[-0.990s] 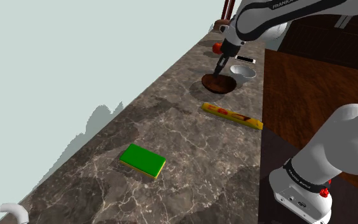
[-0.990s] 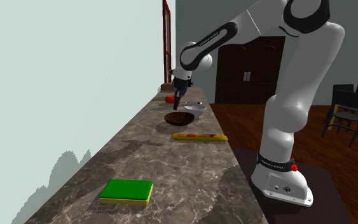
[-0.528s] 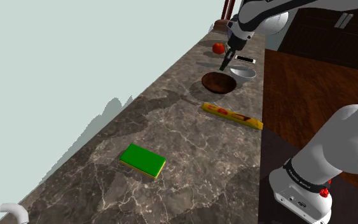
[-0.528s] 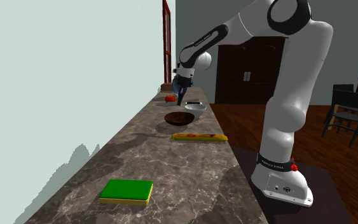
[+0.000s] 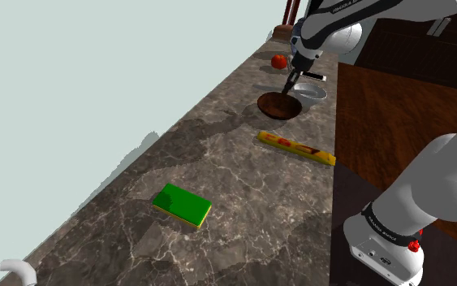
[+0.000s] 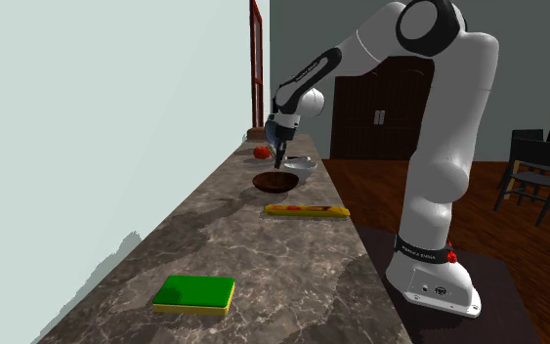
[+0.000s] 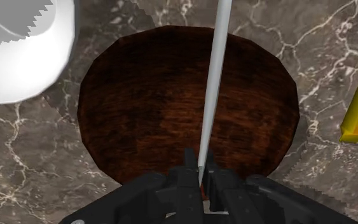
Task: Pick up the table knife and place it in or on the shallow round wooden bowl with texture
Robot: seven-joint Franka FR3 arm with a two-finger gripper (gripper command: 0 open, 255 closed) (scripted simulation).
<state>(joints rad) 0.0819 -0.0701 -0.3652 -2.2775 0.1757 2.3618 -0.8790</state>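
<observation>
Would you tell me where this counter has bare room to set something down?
Bare marble lies between the green sponge and the yellow box, and along the wall beside them. The far end is crowded: brown bowl, white bowl, red item, tool with knife overhead.

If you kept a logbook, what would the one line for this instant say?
phase: carrying | hand: shut on knife | position: over brown bowl | knife: not yet released

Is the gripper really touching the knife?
Touching. The wrist view shows the gripper shut on the knife, clasping its end with no gap.
</observation>
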